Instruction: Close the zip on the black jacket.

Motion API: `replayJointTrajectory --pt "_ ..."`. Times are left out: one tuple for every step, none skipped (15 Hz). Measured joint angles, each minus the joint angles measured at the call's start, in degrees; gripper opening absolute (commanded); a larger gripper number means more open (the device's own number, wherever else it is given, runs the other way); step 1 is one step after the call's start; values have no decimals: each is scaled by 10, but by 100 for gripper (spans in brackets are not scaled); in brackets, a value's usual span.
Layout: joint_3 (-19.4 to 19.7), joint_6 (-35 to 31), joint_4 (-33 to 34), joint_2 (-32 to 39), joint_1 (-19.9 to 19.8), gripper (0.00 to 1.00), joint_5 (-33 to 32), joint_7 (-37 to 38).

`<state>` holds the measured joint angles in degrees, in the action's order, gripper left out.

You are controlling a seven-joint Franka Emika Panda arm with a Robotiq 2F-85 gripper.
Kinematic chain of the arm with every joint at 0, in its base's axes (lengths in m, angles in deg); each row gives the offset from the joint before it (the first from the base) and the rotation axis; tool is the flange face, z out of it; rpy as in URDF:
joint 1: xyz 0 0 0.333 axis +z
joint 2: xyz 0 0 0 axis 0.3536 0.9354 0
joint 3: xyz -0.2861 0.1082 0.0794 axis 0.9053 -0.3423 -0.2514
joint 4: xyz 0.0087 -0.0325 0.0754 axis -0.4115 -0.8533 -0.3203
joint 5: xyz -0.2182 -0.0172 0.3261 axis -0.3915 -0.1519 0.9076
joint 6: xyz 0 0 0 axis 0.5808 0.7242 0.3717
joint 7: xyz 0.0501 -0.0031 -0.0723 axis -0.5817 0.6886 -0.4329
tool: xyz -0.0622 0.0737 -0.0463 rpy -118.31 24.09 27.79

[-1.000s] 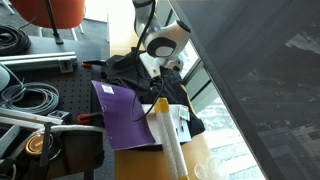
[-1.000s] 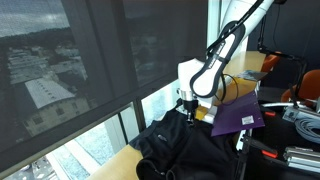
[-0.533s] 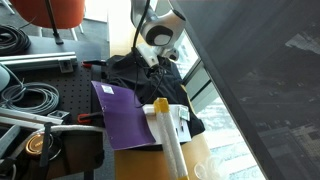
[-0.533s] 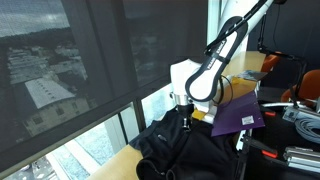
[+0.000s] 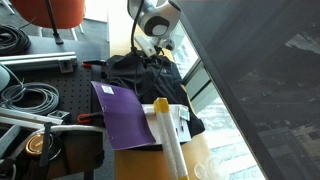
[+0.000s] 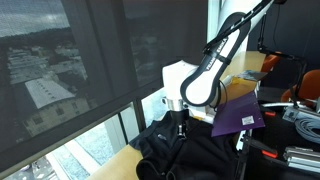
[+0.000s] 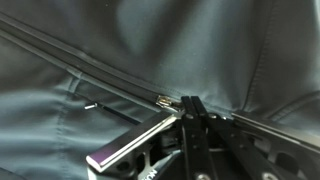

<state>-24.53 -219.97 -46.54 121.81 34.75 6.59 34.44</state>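
Observation:
The black jacket [image 5: 150, 80] lies crumpled on the wooden table by the window; it also shows in an exterior view [image 6: 190, 150]. In the wrist view the jacket fabric [image 7: 150, 40] fills the frame and its zip [image 7: 90, 75] runs diagonally from the upper left to the jaws. The metal slider [image 7: 163, 100] sits right at the fingertips. My gripper [image 7: 192, 104] is shut, its fingers pressed together on the zip pull at the slider. In both exterior views the gripper [image 5: 157, 55] [image 6: 181, 122] points down onto the jacket.
A purple folder [image 5: 122, 112] lies beside the jacket, also in an exterior view [image 6: 240, 115]. A yellow-capped tube [image 5: 165, 135] lies at the table's near end. Cables [image 5: 30, 95] lie on the breadboard table. The window blind [image 6: 100, 60] is close by the arm.
My gripper has moved along the jacket toward its far end in one exterior view, toward the camera in the other, staying shut on the zip pull.

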Motion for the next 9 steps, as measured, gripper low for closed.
replayJointTrajectory --pt "-4 12 5 0 5 1 0 3" --pt "-8 24 10 0 10 1 0 6" --pt "-12 34 16 0 16 1 0 9" --pt "-15 44 21 1 21 1 0 12" --pt "-18 52 25 1 26 1 0 15" --pt "-22 57 30 2 31 1 0 17" --pt "-26 63 35 3 34 1 0 19" --pt "-30 67 40 5 38 1 0 20" --pt "-34 70 46 8 41 1 0 20"
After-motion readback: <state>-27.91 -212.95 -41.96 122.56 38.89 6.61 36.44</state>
